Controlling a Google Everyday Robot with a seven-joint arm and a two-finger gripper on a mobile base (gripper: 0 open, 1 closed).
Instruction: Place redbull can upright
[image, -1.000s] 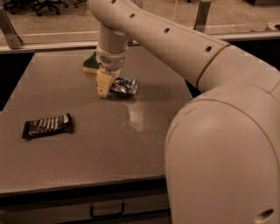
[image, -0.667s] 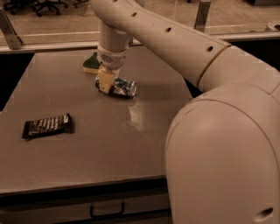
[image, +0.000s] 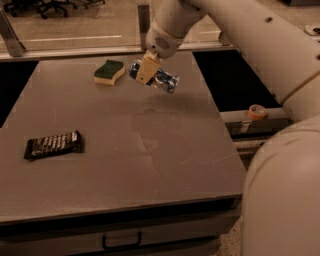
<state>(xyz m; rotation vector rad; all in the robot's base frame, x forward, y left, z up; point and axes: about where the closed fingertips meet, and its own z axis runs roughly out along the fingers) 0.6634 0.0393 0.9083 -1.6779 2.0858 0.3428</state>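
The redbull can (image: 159, 79) is a dented blue-and-silver can. It hangs above the far part of the brown table (image: 150, 150), lying nearly on its side with its right end tilted down. My gripper (image: 146, 70) comes down from the white arm at the top and is shut on the can's left half. One tan finger (image: 147, 69) covers part of the can. The can does not touch the table.
A green-and-yellow sponge (image: 110, 72) lies just left of the can at the back. A dark candy bar wrapper (image: 53, 145) lies at the left front. An orange tape roll (image: 257, 111) sits on a ledge to the right. My white arm fills the right side.
The gripper closed on the can lying on the table and lifted it off the surface. The arm has shifted, so more of the table's right edge now shows.
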